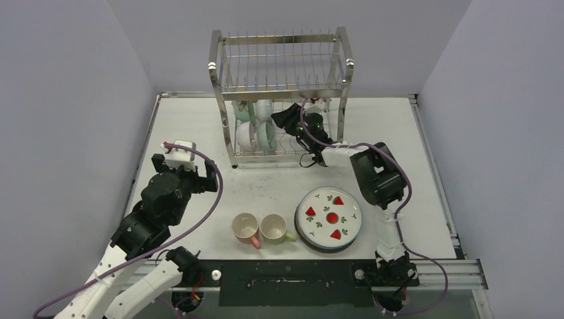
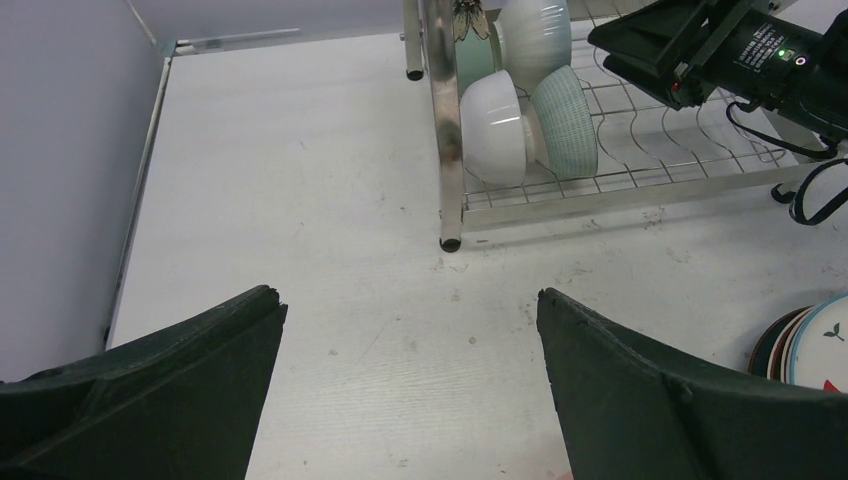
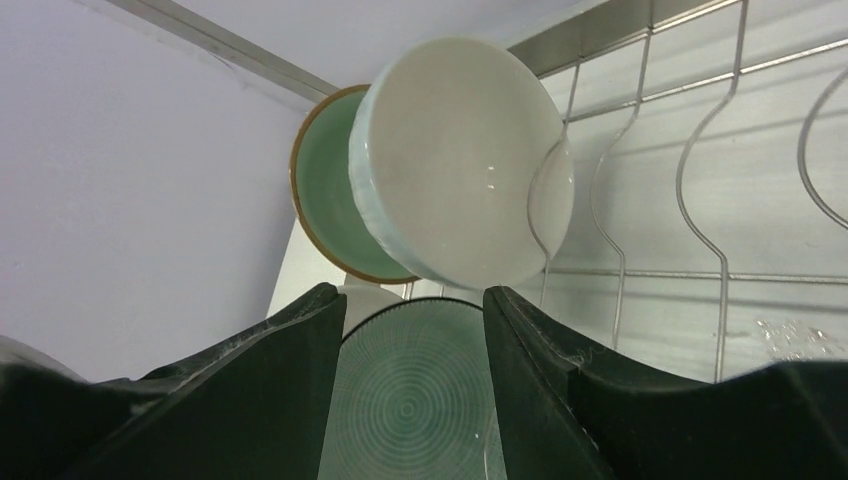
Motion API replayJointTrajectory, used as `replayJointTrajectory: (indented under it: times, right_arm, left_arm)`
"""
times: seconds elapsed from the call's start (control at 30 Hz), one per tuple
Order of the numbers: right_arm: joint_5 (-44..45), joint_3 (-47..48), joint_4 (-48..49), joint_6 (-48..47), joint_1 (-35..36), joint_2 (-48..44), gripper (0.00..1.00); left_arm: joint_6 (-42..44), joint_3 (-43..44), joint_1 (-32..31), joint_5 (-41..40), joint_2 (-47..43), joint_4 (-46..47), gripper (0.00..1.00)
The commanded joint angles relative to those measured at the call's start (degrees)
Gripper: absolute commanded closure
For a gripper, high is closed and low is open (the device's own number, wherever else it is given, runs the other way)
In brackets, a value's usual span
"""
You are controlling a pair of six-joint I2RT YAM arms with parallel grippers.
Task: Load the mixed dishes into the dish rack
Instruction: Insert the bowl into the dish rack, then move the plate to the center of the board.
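The dish rack (image 1: 279, 40) stands at the back of the table; its lower tier (image 2: 620, 180) holds several bowls on edge. My right gripper (image 1: 287, 118) reaches into that tier. Its jaws (image 3: 415, 300) stand apart, clear of a mint-green ringed bowl (image 3: 415, 400), which rests in the wires (image 2: 563, 120) against a white bowl (image 2: 495, 130). Behind them stand a pale bowl (image 3: 470, 170) and a brown-rimmed green one (image 3: 325, 190). A stack of plates with a strawberry plate (image 1: 329, 217) on top, a pink mug (image 1: 246, 229) and a green mug (image 1: 274, 228) sit near the front. My left gripper (image 2: 410, 300) is open and empty.
The left arm (image 1: 166, 196) hovers over bare table left of the rack's front leg (image 2: 450, 240). The plate stack's edge (image 2: 815, 345) shows at the right of the left wrist view. Walls close the table on three sides.
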Motion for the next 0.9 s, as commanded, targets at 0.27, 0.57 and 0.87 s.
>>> replayJointTrajectory:
  times: [0.27,0.57,0.87]
  right_arm:
    - [0.7,-11.3,3.7,-3.3,1.2,-11.3,0.47]
    - [-1.9,-20.9,1.0,-8.8,1.4,-22.2,0.46]
    - [2.6,-30.1,-16.7,-21.1,1.6,-42.1,0.45]
  left_arm:
    - [0.9,0.2,0.7,0.7,0.5,2.6,0.03]
    - [1.5,-0.1,1.1,1.4,1.2,2.9,0.03]
    - [1.1,-0.1,1.8,1.7,2.3,2.8,0.03]
